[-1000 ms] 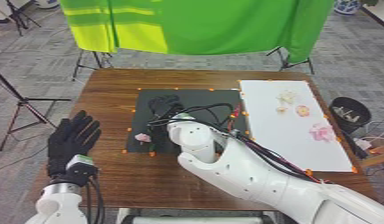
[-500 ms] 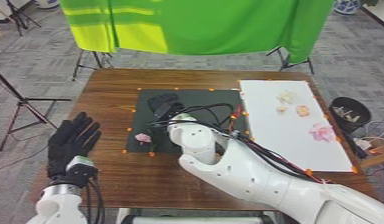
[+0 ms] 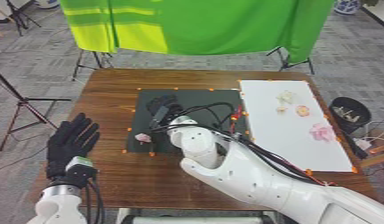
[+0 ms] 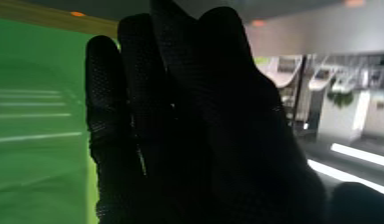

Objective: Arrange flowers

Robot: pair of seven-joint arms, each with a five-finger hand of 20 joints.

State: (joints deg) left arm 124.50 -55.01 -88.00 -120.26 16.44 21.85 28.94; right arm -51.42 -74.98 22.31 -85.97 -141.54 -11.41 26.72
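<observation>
My right hand (image 3: 162, 106) is over the upper left part of the black mat (image 3: 148, 122), its arm crossing the mat from the right. In the right wrist view the right hand (image 4: 193, 115) has straight fingers held close together, with nothing in them. On the mat's lower left lies a pale pink flower (image 3: 143, 137). The white board (image 3: 277, 135) carries a large pink flower (image 3: 322, 132), a peach flower (image 3: 302, 110), a small pale flower (image 3: 281, 109) and a cream flower (image 3: 287, 97). My left hand (image 3: 71, 145) is held raised with straight fingers at the table's left.
Orange markers line the mat and board on the brown table (image 3: 113, 100). A black bin (image 3: 350, 114) stands off the table's right edge. Beyond the far edge hangs a green cloth (image 3: 197, 25). Black cables run along the right arm over the mat.
The right hand has turned and shifted slightly over the mat's upper left, and its forearm has swung a little. The left hand and the flowers have stayed in place.
</observation>
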